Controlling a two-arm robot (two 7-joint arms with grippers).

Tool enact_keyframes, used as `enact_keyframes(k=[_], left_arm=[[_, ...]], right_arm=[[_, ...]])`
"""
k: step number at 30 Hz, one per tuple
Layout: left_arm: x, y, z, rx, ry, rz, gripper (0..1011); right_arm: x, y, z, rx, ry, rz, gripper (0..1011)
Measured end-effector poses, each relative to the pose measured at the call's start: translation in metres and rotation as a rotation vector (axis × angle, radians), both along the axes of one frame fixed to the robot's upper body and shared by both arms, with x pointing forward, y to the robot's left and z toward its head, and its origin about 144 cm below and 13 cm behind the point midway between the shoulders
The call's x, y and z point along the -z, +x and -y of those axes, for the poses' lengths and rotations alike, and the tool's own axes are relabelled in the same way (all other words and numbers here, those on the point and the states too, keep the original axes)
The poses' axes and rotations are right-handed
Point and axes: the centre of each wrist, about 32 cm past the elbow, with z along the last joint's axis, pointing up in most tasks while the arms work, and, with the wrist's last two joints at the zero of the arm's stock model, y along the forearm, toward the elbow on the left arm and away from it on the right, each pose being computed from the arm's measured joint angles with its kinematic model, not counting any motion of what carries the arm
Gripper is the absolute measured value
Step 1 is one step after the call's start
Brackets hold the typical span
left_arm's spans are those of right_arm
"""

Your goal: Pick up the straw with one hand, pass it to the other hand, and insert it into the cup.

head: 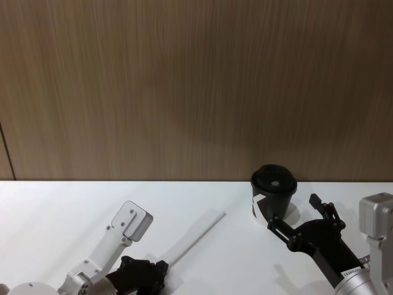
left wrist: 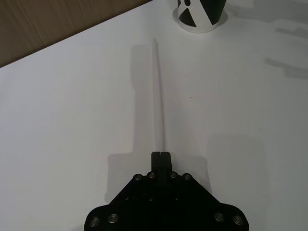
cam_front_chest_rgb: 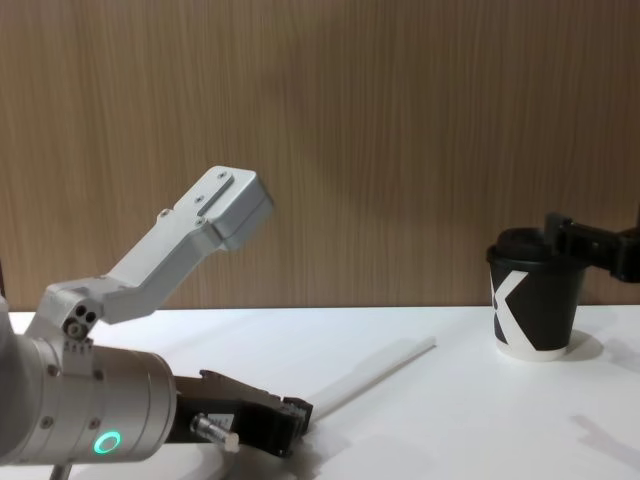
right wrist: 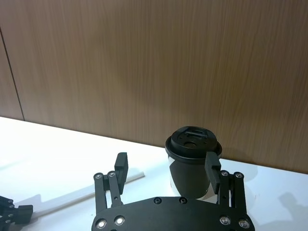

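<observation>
The white straw [head: 196,236] stretches across the white table, its far end pointing toward the cup. My left gripper [head: 161,268] is shut on the straw's near end, and its closed fingertips [left wrist: 161,157] pinch the straw [left wrist: 158,96] low over the table. I cannot tell if the straw touches the surface. The black cup [head: 274,193] with a white X mark [cam_front_chest_rgb: 508,297] and domed lid stands upright at the right. My right gripper [head: 298,214] hangs open just in front of the cup [right wrist: 191,161], holding nothing. The chest view shows the left gripper [cam_front_chest_rgb: 296,414] and the straw [cam_front_chest_rgb: 375,375].
A wood-panelled wall [head: 196,86] rises right behind the table's [head: 61,209] far edge. The left arm's silver elbow block [cam_front_chest_rgb: 225,205] stands high over the left side. Bare white table surface lies between the straw and the cup.
</observation>
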Motion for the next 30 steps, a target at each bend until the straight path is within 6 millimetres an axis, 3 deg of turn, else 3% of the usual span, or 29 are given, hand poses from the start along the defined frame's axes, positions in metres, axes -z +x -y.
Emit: enact_keyframes(k=[15,30], left_arm=[[-0.003,0.001,-0.005,0.036,-0.001,0.106,0],[-0.023,0.018,-0.010,0.114,-0.027,0.303,0]], right_arm=[[0.000,0.000,0.000,0.000,0.000,0.000,1001],[0.000,0.000,0.000,0.000,0.000,0.000,1001]])
